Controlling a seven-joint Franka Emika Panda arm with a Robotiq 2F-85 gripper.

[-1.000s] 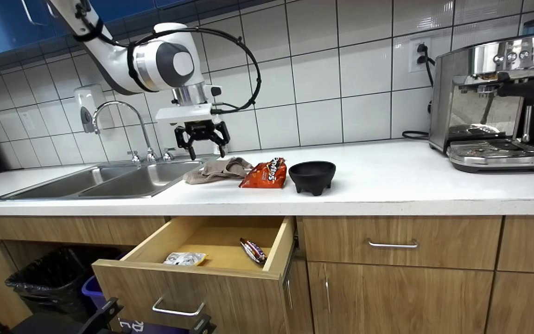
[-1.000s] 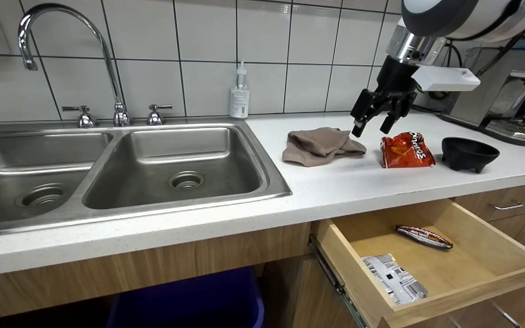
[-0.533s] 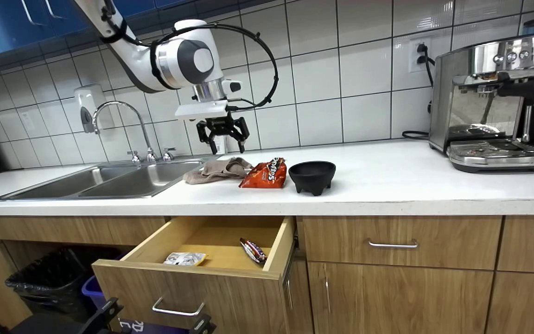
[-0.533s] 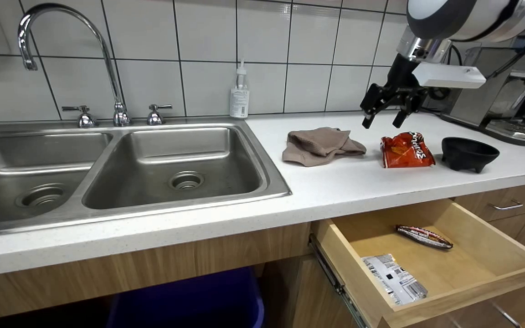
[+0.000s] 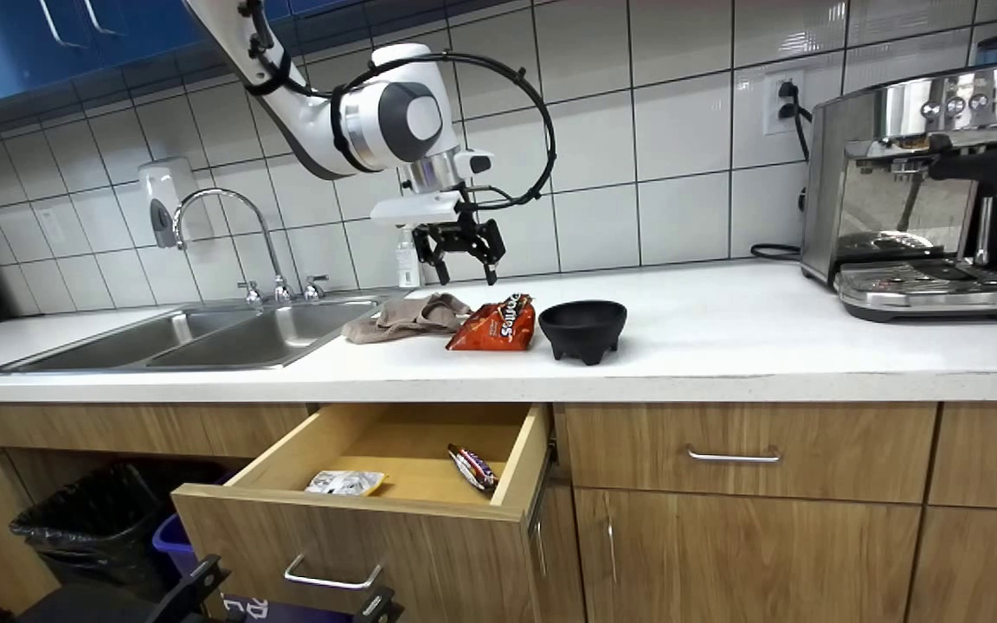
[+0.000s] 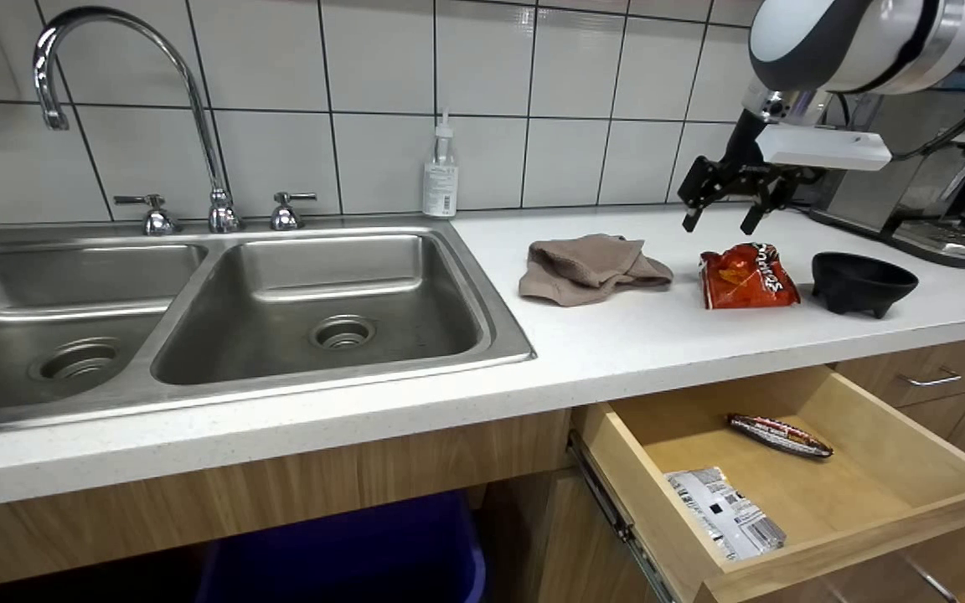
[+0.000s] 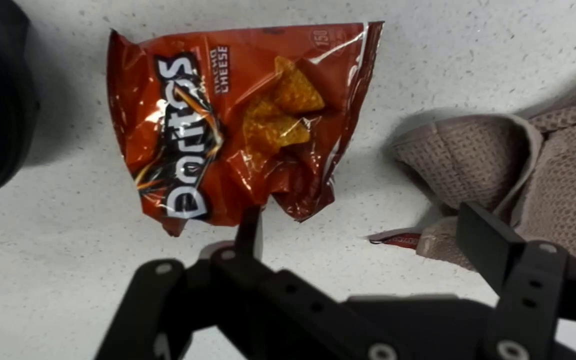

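Doritos bag, the red nacho cheese kind, is lying on the white counter below the gripper, with a bit of air between them. That counter runs way out to both sides of the gripper. Steel double sink is set into it off to one side, and a wooden drawer is pulled out a good bit lower than the gripper. Coffee machine is well apart from the gripper, opposite side from the sink. Gripper itself has its two fingers spread pretty wide and it's got hold of nothing. Crumpled brownish cloth is lower down, just off the gripper's sink side. Black footed bowl sits beside the bag, a little further from the gripper, toward the coffee machine. Well below the gripper, down in the drawer, you've got a silvery packet and a dark wrapped bar. Tiniest bit is a red pointy scrap at the cloth's edge, showing between the fingers in the wrist view, can't tell what it's part of.
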